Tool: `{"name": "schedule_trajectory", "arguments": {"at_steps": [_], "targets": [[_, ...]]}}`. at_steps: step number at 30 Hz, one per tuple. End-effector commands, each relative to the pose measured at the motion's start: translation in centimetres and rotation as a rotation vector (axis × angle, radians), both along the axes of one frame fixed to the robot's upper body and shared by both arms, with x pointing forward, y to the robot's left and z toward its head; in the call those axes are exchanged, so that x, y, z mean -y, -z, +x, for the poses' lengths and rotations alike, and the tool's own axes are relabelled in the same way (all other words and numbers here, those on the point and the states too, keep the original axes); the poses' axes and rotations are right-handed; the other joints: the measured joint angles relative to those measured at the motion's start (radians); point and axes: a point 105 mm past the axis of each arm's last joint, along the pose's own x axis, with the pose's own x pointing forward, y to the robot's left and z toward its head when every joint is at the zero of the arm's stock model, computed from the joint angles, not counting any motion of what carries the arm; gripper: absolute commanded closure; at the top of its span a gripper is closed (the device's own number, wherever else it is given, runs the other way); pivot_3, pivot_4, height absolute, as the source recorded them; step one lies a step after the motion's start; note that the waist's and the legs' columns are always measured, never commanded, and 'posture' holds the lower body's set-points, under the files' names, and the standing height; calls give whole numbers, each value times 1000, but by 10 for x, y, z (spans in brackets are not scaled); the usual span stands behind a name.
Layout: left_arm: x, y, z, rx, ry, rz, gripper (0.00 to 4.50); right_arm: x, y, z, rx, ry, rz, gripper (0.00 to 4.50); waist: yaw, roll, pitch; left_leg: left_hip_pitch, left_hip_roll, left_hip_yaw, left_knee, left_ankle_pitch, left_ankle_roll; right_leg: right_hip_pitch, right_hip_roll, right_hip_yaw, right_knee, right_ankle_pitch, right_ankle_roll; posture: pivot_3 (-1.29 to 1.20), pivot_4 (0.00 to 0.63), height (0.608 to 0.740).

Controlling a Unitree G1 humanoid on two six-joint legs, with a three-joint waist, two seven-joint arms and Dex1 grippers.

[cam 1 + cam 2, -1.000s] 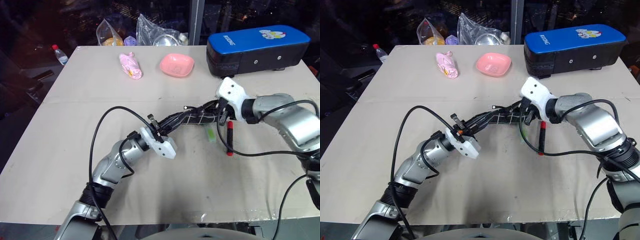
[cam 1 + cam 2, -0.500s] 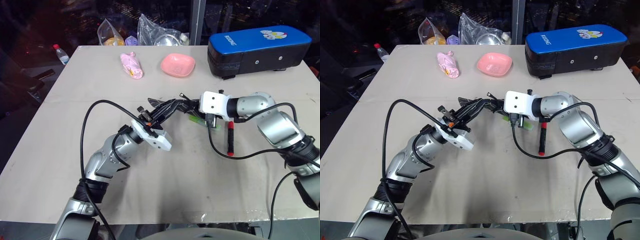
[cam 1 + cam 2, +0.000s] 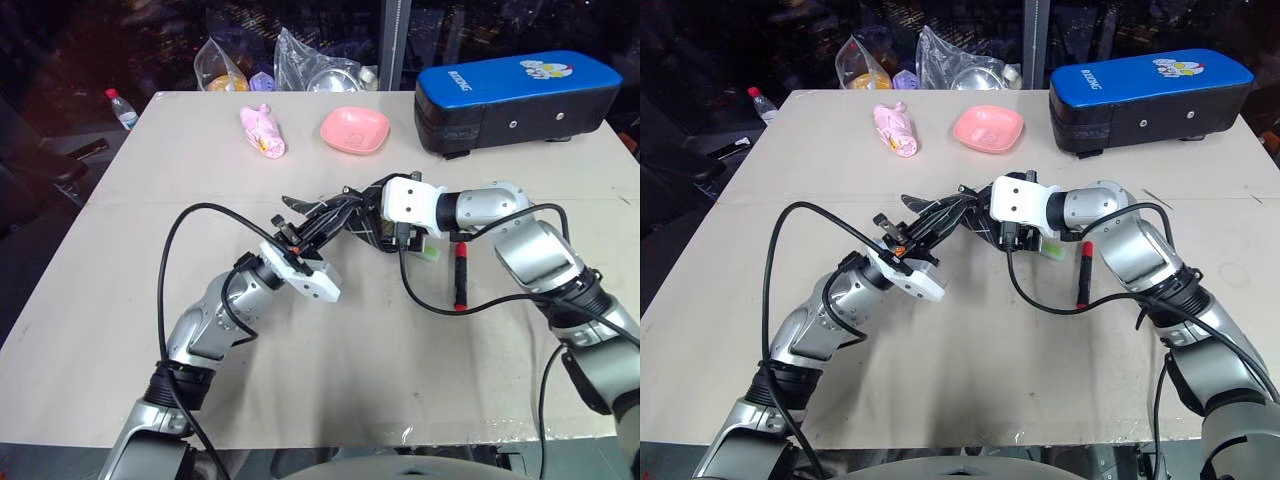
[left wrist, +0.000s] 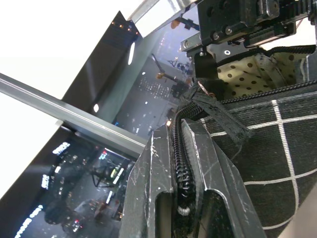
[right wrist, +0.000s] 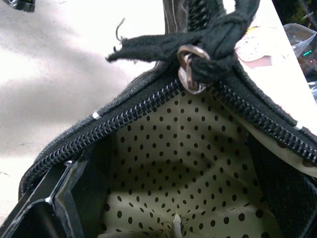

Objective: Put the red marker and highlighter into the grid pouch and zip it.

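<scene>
My left gripper (image 3: 303,236) is shut on the zipper edge of the grid pouch (image 3: 345,214), holding that end up off the table; the left wrist view shows the zipper teeth pinched between its fingers (image 4: 208,168). My right gripper (image 3: 377,224) is open at the pouch's other end. Its wrist view looks into the gaping mouth, onto a dotted lining (image 5: 193,148) below the metal zipper pull (image 5: 188,75). The light-green highlighter (image 3: 428,252) lies on the table just under my right wrist. The red marker (image 3: 461,275) lies beside it, to the right.
A big blue-topped black case (image 3: 515,95) stands at the back right. A pink dish (image 3: 354,129) and a pink packet (image 3: 262,132) lie at the back middle, with plastic bags (image 3: 300,62) behind and a small bottle (image 3: 119,108) off the back-left corner. Black cables loop over both arms.
My right gripper has opened and slid left along the pouch to its mouth, rolling as it went. The pouch has bunched up toward my left gripper, which keeps its hold.
</scene>
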Motion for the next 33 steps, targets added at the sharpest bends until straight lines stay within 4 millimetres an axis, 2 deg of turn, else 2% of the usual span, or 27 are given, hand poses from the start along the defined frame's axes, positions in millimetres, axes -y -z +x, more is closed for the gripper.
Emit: {"name": "schedule_trajectory", "arguments": {"at_steps": [1, 6, 9, 11, 14, 16, 22, 25, 30, 33], "targets": [[-7, -9, -1, -11, -19, -86, 4500, 3, -27, 1, 57, 9, 77, 48, 0, 0, 0, 0, 0, 0, 0, 0, 0, 0, 0, 0, 0, 0, 0, 0, 150, 728], [-34, -11, 5, -57, -115, -171, 4500, 21, -50, -8, -61, 10, 248, 48, 0, 0, 0, 0, 0, -1, 0, 0, 0, 0, 0, 0, 0, 0, 0, 0, 150, 728], [-46, -11, 3, -60, -156, -178, 4500, 44, -66, -28, -226, -27, 415, 48, 5, 0, 0, -1, 0, -2, 0, 0, 0, 0, -1, -2, 0, 0, 0, 0, 150, 728], [-50, -10, 2, -64, -166, -176, 4500, 56, -66, -36, -294, -23, 439, 48, 3, 0, 0, -1, -1, -3, 0, 0, 0, 1, -3, -3, -1, 0, 0, 0, 150, 728], [-51, -9, 3, -69, -169, -172, 4500, 70, -44, -30, -333, 74, 390, 48, 2, 0, 0, 0, -1, -4, 0, 0, 0, 1, -8, -3, 0, 0, 0, 0, 150, 728], [-51, -8, 4, -72, -168, -172, 4500, 78, -17, -23, -328, 144, 284, 48, 1, 0, 0, 0, -1, -4, 0, 0, 0, 1, -8, -2, 0, 0, -1, 0, 150, 728], [-49, -8, 6, -74, -161, -169, 4500, 87, 31, 3, -301, 283, 115, 48, 0, 0, 0, 0, -1, -2, 0, 0, -1, 0, -6, -2, 0, 0, -1, 0, 150, 728], [-48, -9, 4, -74, -159, -169, 4500, 81, 45, 1, -357, 261, 80, 48, 1, 0, 0, -1, -1, -2, 0, 1, -1, 0, -3, -2, 0, 0, -1, 0, 150, 728], [-48, -9, 2, -76, -162, -171, 4500, 85, 56, 4, -405, 320, 45, 48, 1, 0, 0, -1, -1, -3, 0, 1, -1, 0, -3, -2, 0, 0, -1, 0, 150, 728], [-48, -8, 1, -82, -162, -175, 4500, 85, 59, 1, -422, 319, 33, 1396, 1, 0, 0, -1, -1, -3, 0, 1, -1, 0, -3, -2, 0, 0, -1, 0, 150, 728]]}}
